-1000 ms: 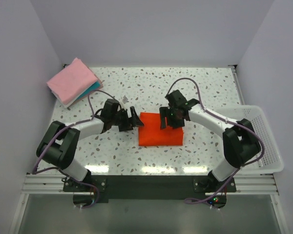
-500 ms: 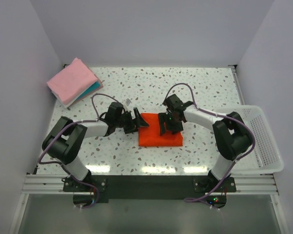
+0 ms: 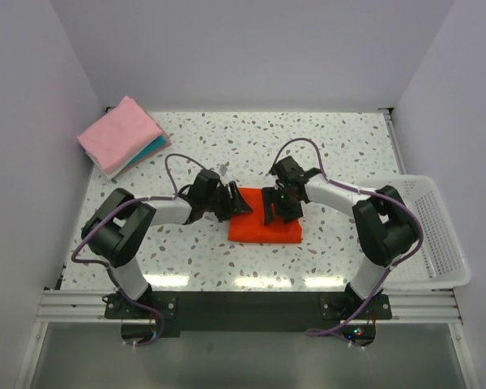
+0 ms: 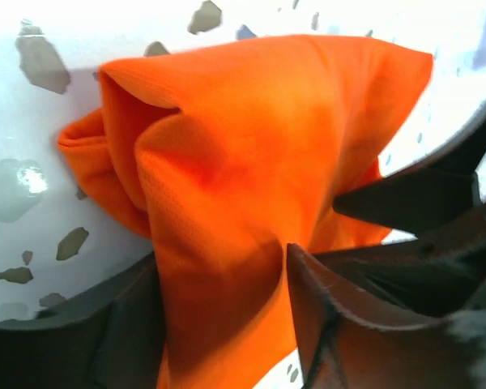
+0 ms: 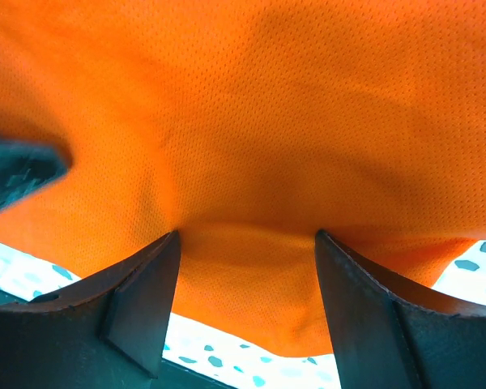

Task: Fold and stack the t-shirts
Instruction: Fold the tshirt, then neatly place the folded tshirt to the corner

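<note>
The orange-red t-shirt [image 3: 267, 228] lies folded into a rectangle at the table's middle. My left gripper [image 3: 233, 203] is at its left edge. In the left wrist view [image 4: 223, 263] the jaws are closing on a bunched ridge of the orange cloth [image 4: 251, 146] between them. My right gripper [image 3: 277, 207] rests on the shirt's upper right part. In the right wrist view [image 5: 245, 239] its jaws stand wide apart with orange cloth [image 5: 267, 121] sagging between them. The folded pink shirt [image 3: 120, 132] lies on the folded teal shirt [image 3: 155, 148] at the far left corner.
A white mesh basket [image 3: 441, 235] hangs over the table's right edge beside the right arm. White walls close in the table on the left, back and right.
My left gripper has moved right from beside the shirt onto its left edge and is closing on the cloth. My right gripper has settled lower onto the shirt.
</note>
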Motion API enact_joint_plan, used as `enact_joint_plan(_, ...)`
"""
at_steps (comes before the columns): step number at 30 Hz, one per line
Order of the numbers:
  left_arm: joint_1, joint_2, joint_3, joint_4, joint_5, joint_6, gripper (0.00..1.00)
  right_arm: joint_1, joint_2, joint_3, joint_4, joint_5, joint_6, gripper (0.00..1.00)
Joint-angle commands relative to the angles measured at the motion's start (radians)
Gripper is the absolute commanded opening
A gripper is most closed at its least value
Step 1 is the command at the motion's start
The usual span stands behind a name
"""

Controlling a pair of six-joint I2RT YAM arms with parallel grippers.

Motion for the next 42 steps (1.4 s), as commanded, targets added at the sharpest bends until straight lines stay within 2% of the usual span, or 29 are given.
enact_joint_plan(1,-0.02,0.044,0.042,-0.175,-0.107,0.02,0.56,0.003,0.019,0.002,0.035,-0.041,-0.015,0.7)
enact_joint_plan(4,-0.023,0.05,0.086,-0.32,-0.193,0.052,0.36,0.002,0.017,0.003,0.035,-0.044,-0.017,0.7)
enact_joint_plan(6,-0.023,0.05,0.115,-0.372,-0.222,0.069,0.31,0.002,0.017,0.008,0.033,-0.047,-0.018,0.7)
enact_joint_plan(9,-0.023,0.057,0.167,-0.441,-0.277,0.109,0.1,0.002,0.009,0.023,0.023,-0.046,-0.021,0.7)
enact_joint_plan(10,-0.022,0.057,0.203,-0.46,-0.303,0.135,0.0,0.002,0.006,0.032,0.015,-0.044,-0.023,0.7)
enact_joint_plan(12,-0.023,0.067,0.243,-0.532,-0.334,0.17,0.0,0.002,0.002,0.048,0.0,-0.038,-0.029,0.71)
enact_joint_plan(16,-0.022,0.081,0.373,-0.687,-0.493,0.297,0.0,0.002,-0.015,0.103,-0.051,0.016,-0.051,0.73)
enact_joint_plan(23,0.004,0.162,0.687,-0.955,-0.71,0.44,0.0,-0.001,-0.037,0.239,-0.181,0.125,-0.071,0.8)
enact_joint_plan(36,0.104,0.29,1.057,-1.175,-0.952,0.575,0.0,-0.018,-0.096,0.296,-0.235,0.08,-0.12,0.81)
enact_joint_plan(42,0.157,0.356,1.243,-1.259,-0.991,0.628,0.0,-0.028,-0.089,0.304,-0.237,0.031,-0.141,0.81)
